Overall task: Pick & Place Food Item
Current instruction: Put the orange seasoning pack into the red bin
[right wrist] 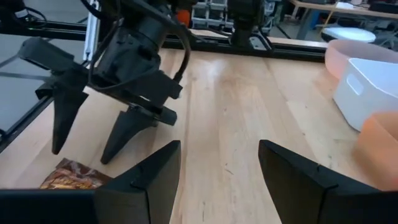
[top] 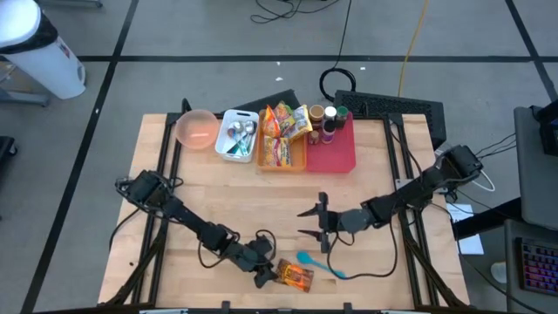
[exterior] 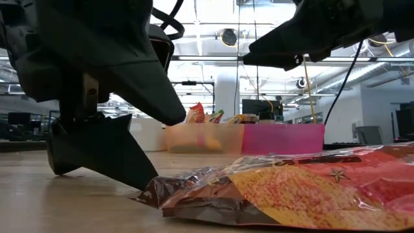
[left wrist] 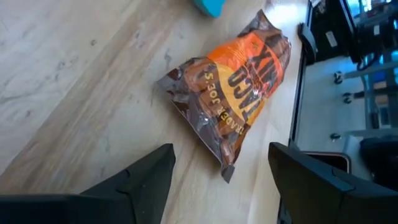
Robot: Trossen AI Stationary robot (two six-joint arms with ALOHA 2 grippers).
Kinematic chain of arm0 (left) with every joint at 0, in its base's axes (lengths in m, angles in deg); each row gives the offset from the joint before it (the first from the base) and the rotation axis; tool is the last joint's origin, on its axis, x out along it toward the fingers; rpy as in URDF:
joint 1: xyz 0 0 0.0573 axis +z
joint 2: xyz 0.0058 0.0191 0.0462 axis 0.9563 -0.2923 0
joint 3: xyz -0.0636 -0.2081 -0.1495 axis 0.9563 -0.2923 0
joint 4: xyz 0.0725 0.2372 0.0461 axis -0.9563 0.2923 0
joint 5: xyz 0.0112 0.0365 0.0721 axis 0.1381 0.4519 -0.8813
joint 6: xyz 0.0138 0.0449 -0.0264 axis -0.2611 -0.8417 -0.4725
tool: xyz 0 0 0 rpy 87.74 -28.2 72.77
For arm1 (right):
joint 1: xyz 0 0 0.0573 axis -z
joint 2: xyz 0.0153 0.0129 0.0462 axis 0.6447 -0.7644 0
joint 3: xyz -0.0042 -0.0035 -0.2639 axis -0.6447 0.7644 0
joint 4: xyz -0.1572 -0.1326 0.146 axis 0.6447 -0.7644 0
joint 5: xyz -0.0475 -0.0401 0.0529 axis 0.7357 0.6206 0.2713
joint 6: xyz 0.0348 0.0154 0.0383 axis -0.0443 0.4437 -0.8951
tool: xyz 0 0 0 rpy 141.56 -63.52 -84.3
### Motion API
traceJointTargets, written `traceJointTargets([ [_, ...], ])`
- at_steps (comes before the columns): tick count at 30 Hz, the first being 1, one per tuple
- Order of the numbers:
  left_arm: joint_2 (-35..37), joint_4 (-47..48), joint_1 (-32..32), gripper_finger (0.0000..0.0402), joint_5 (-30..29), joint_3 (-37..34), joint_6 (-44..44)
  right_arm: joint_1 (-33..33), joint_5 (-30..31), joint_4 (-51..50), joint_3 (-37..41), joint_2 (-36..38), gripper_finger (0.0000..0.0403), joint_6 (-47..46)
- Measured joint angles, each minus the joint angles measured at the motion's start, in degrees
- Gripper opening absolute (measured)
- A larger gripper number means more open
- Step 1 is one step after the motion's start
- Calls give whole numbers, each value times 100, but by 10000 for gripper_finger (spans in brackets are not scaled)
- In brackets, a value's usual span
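On the snack bag [left wrist: 239, 87] in your left wrist view you can read "TRADER JOE'S" in small letters and "TACO" in large dark ones on its orange panel. A further large word beside it is too creased to read.

- Worktop [top: 261, 201]: pale wood, smooth matt boards, visible grain.
- Snack bag [left wrist: 239, 93], on the worktop: glossy crinkled plastic film.
- Left hand [left wrist: 217, 180], near the bag: matt dark plastic fingers.
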Motion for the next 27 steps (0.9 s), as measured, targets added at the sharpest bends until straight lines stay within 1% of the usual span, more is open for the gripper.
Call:
traceJointTargets([
  [8,-24,-59,2,273,-132,4,170,-33,42,5,0,0,210,39],
  [19,-35,-210,-4,273,-189,-9,163,84,37,6,0,0,210,42],
  [27,-44,-251,-68,273,-377,-9,172,84,38,6,0,0,210,44],
])
